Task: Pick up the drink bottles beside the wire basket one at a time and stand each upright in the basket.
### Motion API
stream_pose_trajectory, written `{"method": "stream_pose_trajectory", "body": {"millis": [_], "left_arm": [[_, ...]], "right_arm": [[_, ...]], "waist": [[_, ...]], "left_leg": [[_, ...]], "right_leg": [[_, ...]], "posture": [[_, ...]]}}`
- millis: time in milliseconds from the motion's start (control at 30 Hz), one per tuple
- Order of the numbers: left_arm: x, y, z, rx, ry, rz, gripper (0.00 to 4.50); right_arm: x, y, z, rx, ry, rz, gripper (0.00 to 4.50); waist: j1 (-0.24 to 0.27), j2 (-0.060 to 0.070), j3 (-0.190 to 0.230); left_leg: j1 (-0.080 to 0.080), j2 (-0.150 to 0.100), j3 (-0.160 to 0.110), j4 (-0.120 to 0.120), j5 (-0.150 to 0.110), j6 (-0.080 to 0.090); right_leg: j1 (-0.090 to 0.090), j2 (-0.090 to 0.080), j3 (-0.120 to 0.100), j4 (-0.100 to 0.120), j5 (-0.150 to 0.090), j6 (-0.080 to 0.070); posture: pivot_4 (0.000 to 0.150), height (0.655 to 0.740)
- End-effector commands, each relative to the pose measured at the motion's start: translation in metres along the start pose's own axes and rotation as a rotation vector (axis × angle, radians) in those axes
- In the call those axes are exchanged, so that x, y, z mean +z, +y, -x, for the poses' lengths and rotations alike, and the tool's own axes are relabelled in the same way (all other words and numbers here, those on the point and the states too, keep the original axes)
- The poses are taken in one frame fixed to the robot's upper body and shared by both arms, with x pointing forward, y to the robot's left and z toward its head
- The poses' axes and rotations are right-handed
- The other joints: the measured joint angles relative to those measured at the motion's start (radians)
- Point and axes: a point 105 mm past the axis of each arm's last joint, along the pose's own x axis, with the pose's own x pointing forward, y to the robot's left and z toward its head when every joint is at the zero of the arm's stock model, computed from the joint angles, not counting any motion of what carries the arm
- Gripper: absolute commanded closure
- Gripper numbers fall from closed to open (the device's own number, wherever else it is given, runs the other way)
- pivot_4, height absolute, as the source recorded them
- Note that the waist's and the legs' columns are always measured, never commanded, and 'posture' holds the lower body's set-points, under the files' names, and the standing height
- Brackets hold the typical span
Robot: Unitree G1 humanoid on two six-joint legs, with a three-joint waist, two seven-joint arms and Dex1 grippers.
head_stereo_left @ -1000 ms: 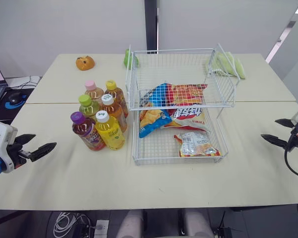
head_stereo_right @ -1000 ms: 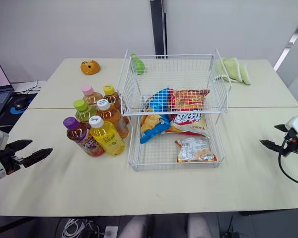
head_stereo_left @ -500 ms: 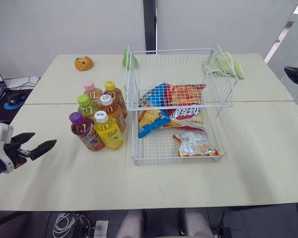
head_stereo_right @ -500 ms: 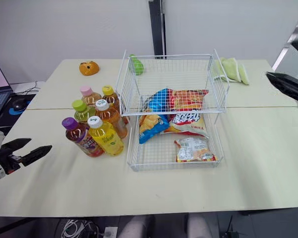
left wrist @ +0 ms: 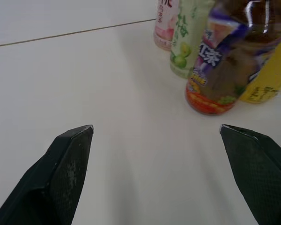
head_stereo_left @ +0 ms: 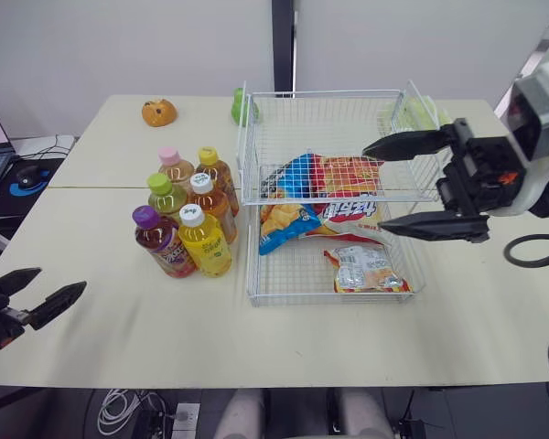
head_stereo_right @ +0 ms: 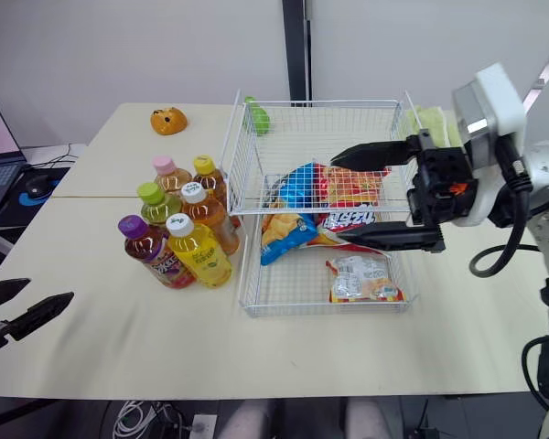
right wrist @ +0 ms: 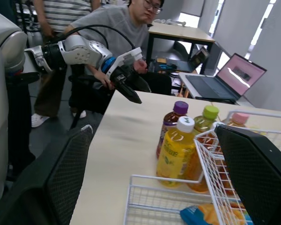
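Right fingers [head_stereo_left: 407, 144] spread wide, empty, raised above the right part of the basket [head_stereo_left: 302, 302]. Left fingers [head_stereo_left: 59, 300] spread, empty, at the worktop [head_stereo_left: 119, 320] edge. Six bottles [head_stereo_left: 192, 219] stand upright ahead of the left fingers, just beside the basket

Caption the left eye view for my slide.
The right gripper, jaws open, at the wire basket; six bottles stand upright beside it.
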Motion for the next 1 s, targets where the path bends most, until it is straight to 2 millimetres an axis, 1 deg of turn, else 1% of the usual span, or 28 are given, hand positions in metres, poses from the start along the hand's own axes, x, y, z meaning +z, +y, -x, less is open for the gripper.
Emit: {"method": "stream_pose_trajectory", "body": {"millis": [33, 200, 433, 600, 667, 733, 900, 1000], "left_arm": [[0.019, -0.014, 0.003, -0.004, -0.054, -0.031, 0.01], [0.029, -0.031, -0.002, -0.011, -0.11, -0.015, 0.01], [0.04, -0.044, -0.007, -0.016, -0.173, -0.003, 0.01], [0.046, -0.065, -0.015, -0.019, -0.251, 0.037, 0.01], [0.049, -0.07, -0.019, -0.011, -0.282, 0.052, 0.01], [0.055, -0.071, -0.023, 0.028, -0.32, 0.041, 0.01], [0.068, -0.063, -0.037, 0.166, -0.404, 0.022, 0.01], [0.073, -0.065, -0.05, 0.167, -0.415, 0.029, 0.01]], "right_arm": [[0.01, -0.002, 0.0, 0.011, -0.012, 0.058, 0.0], [0.008, -0.004, 0.0, 0.022, -0.02, 0.059, 0.0], [0.008, -0.003, 0.0, 0.032, -0.022, 0.062, 0.0], [0.008, -0.001, 0.001, 0.038, -0.023, 0.062, 0.0], [0.007, 0.0, 0.0, 0.04, -0.025, 0.061, 0.0], [0.006, 0.0, 0.0, 0.039, -0.024, 0.059, 0.0], [0.007, -0.001, 0.002, 0.026, -0.026, 0.06, 0.0], [0.008, -0.002, 0.002, 0.024, -0.027, 0.061, 0.0]], "waist": [[0.005, 0.0, 0.0], [0.007, 0.0, 0.0], [0.008, 0.0, 0.0], [0.01, 0.0, 0.0], [0.011, 0.0, 0.0], [0.012, 0.0, 0.0], [0.013, 0.0, 0.0], [0.013, 0.0, 0.0]], "left_leg": [[0.0, 0.0, 0.0, 0.0, 0.0, 0.0], [0.0, 0.0, 0.001, 0.0, 0.0, 0.0], [0.001, 0.0, 0.001, 0.0, 0.0, 0.0], [0.0, 0.0, 0.002, 0.0, 0.0, 0.0], [0.001, 0.0, 0.002, 0.0, 0.0, 0.0], [0.001, 0.0, 0.001, 0.0, 0.0, 0.0], [0.001, -0.001, 0.002, 0.0, 0.0, 0.0], [0.001, -0.001, 0.002, 0.0, 0.0, 0.0]], "right_leg": [[0.0, 0.0, 0.0, 0.0, 0.0, 0.0], [0.0, 0.001, 0.001, 0.0, 0.0, 0.0], [0.0, 0.001, 0.001, 0.0, 0.0, 0.0], [0.0, 0.001, 0.001, 0.0, 0.0, 0.0], [0.0, 0.001, 0.001, 0.0, 0.0, 0.0], [0.0, 0.002, 0.001, 0.001, 0.0, 0.0], [0.0, 0.003, 0.001, 0.001, 0.0, 0.0], [0.0, 0.005, 0.001, 0.001, 0.0, 0.0]], "posture": [[0.15, 0.74], [0.15, 0.74], [0.15, 0.74], [0.15, 0.74], [0.15, 0.74], [0.15, 0.74], [0.15, 0.74], [0.15, 0.74]]}}
